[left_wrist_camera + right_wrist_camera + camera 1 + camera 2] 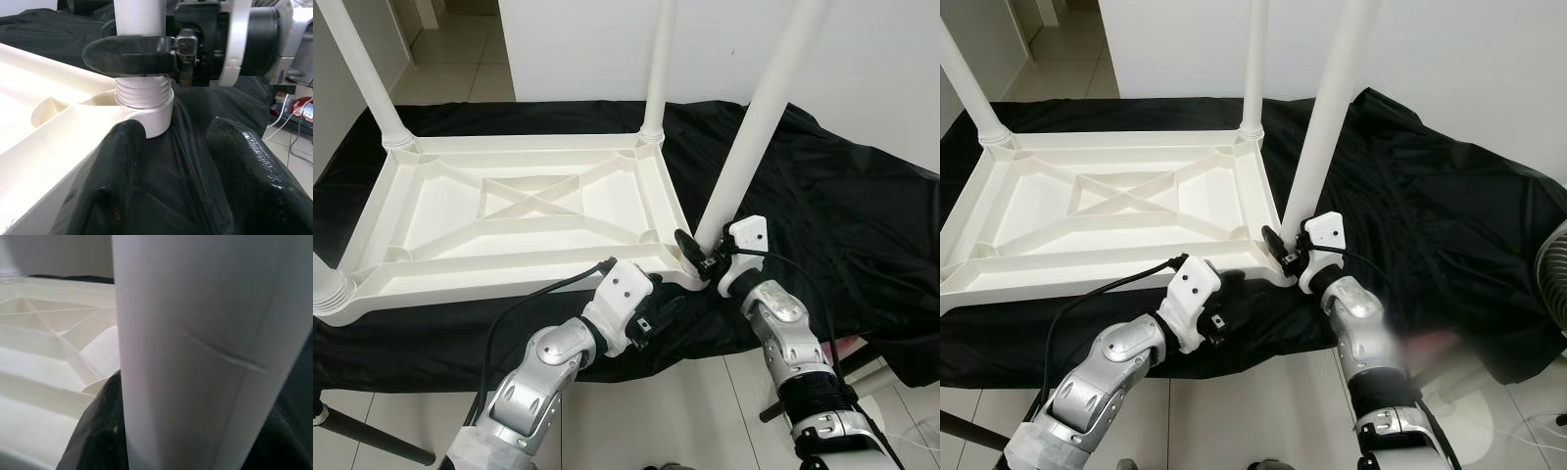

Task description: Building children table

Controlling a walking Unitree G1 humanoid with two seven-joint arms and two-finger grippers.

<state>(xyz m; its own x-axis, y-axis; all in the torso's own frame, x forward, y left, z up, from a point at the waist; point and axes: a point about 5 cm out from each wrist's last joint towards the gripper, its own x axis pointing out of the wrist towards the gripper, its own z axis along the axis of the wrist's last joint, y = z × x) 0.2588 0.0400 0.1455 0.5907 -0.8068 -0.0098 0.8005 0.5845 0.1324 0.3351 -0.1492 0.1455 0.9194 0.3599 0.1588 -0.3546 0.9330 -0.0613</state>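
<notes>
White plastic everywhere: the tabletop (524, 211) lies upside down on a black cloth (842, 215), ribs facing up, and legs stand in its corners. The right gripper (697, 257) is closed around the near-right leg (759, 122) just above the screw thread, where the leg enters its corner socket (146, 110). The left gripper (173, 161) waits low, just beside that same corner, with its fingers (120, 161) spread wide and nothing between them.

What could go wrong — I think the leg is the main risk. It leans a little to the right in the head view, and some thread is exposed above the socket. If the wrist turns it while it is tilted, the thread may cross and jam, or the leg may pop out. The grip is also very low on a long leg, so the top can swing easily.

The second risk is the tabletop itself. This corner lies close to the front edge of the support, where the cloth hangs down to the tiled floor (411, 421). A strong push could slide the whole piece.

Room to move — open on the right over the cloth, tight between the two grippers.
</notes>
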